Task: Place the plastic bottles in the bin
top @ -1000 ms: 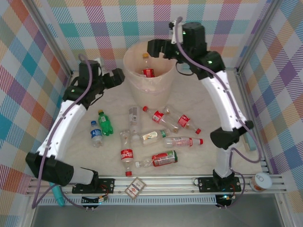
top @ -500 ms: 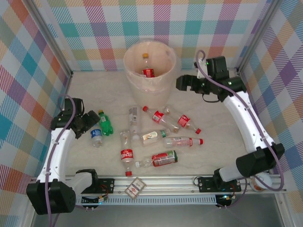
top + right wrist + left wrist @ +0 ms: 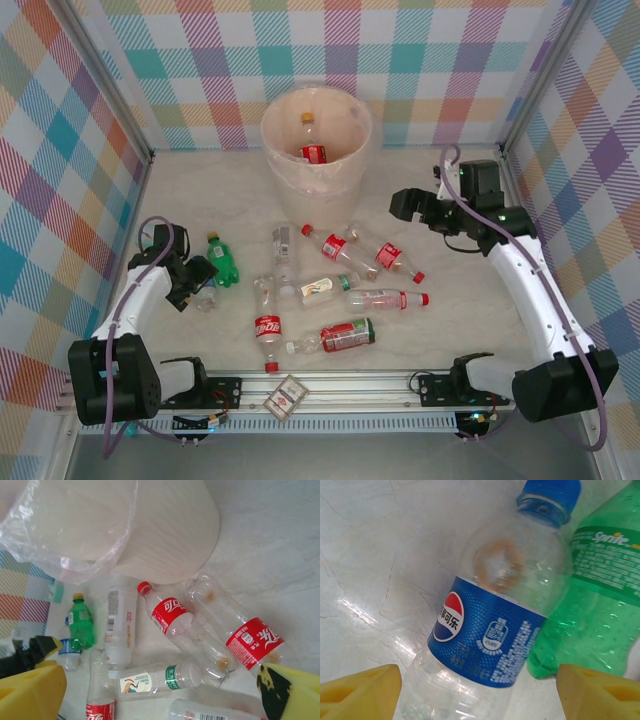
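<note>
Several plastic bottles lie on the pale table between the arms, most with red labels [image 3: 335, 247]. My left gripper [image 3: 193, 283] is down over a blue-labelled clear bottle [image 3: 490, 640] with a blue cap. Its yellow fingertips [image 3: 360, 690] straddle the bottle's lower body, open, with a gap on the right side. A green bottle [image 3: 592, 610] lies against that bottle. My right gripper [image 3: 402, 205] hangs open above the right end of the pile, holding nothing. The beige bin [image 3: 316, 140] stands at the back with a red-labelled bottle [image 3: 312, 152] inside.
A white bottle [image 3: 283, 250], a white-green labelled one [image 3: 160, 677] and a Coca-Cola bottle [image 3: 267, 325] lie mid-table. The bin's plastic liner [image 3: 70, 525] hangs over its rim. A small card box [image 3: 285, 397] sits on the front rail. Checked walls and metal posts [image 3: 120, 110] enclose the table.
My left arm came down from beside the bin to the blue-labelled bottle, and its jaws have narrowed. The right arm swung away from the bin, rightward and lower.
</note>
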`<move>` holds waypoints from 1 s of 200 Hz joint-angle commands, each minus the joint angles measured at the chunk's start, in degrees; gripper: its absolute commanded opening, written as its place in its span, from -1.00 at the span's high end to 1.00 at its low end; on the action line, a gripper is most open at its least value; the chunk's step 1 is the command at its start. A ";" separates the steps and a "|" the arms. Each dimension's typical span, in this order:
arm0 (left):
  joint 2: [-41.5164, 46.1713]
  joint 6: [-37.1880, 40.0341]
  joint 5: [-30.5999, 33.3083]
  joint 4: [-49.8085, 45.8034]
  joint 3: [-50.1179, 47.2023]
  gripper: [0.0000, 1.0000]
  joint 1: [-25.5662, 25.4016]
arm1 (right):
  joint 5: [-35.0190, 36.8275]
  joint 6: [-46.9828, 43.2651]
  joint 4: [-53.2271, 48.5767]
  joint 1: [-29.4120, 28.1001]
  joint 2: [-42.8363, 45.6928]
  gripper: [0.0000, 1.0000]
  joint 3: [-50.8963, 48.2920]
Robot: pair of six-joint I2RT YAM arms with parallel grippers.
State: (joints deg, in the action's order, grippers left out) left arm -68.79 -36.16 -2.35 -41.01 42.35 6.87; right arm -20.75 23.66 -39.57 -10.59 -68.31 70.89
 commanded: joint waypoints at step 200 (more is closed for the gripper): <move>6.33 6.85 -2.91 2.74 31.29 -0.07 -1.70 | -8.78 21.22 24.98 0.86 -11.87 -0.81 4.79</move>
State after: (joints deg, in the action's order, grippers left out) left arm -59.48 -29.23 0.47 -42.33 63.37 6.68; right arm -27.31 39.09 -24.01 -9.32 -75.94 72.07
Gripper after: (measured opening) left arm 0.557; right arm 0.935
